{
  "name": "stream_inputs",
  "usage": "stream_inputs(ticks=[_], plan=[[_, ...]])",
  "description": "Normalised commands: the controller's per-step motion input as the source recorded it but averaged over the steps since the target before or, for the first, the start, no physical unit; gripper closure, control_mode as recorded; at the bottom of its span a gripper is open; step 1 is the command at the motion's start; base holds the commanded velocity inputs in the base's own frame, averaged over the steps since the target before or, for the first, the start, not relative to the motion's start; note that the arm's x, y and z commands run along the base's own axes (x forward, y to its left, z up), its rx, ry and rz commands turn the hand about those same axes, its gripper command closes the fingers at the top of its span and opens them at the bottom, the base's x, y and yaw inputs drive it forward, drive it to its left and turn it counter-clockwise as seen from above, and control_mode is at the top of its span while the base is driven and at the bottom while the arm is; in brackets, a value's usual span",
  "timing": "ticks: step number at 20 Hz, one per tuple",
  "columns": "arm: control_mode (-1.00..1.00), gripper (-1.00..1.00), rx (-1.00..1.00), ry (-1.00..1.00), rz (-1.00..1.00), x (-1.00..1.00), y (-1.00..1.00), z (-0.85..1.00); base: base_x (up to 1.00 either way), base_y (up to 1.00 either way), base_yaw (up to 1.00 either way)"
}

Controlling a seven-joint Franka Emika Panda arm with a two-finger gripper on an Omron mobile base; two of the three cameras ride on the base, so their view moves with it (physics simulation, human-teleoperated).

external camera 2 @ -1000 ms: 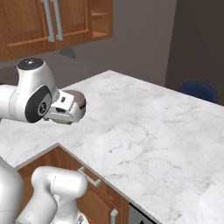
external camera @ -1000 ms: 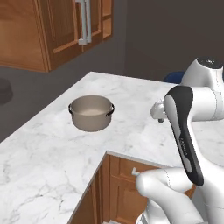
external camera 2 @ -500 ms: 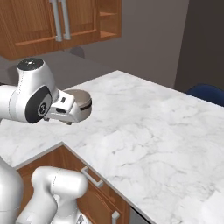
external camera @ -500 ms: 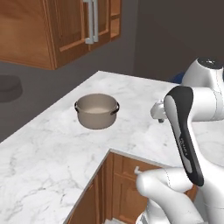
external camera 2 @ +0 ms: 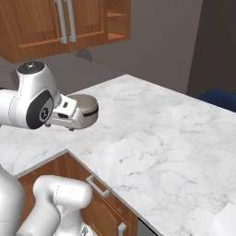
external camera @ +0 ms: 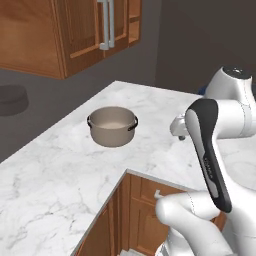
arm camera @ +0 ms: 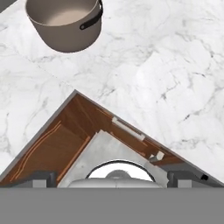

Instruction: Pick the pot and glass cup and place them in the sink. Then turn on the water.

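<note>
Where marble counter [external camera: 60, 165] corners, pot [external camera: 112, 125] stands.

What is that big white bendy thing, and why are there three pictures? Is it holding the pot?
The white bendy thing is a robot arm in a pretend, computer-drawn kitchen. Two pictures come from cameras riding behind it, one on each side. The third comes from a camera on its hand, looking down. A wide round grey metal pot with black handles sits on the white marble counter. Brown wooden cupboards hang above. The arm's gripper, its two-finger pincher, hangs open above the counter near the pot, not touching it. It holds nothing.
</note>
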Motion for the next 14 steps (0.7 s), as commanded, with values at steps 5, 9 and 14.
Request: stream_inputs(ticks=[5, 9, 14], plan=[[-1.0, -1.0, 0.0, 0.0, 0.0, 0.49, 0.39, -0.08, 0.0, 0.0, 0.0], [-1.0, -1.0, 0.0, 0.0, 0.0, 0.59, 0.27, -0.05, 0.0, 0.0, 0.0], [-1.0, -1.0, 0.0, 0.0, 0.0, 0.33, 0.13, -0.19, 0.0, 0.0, 0.0]])
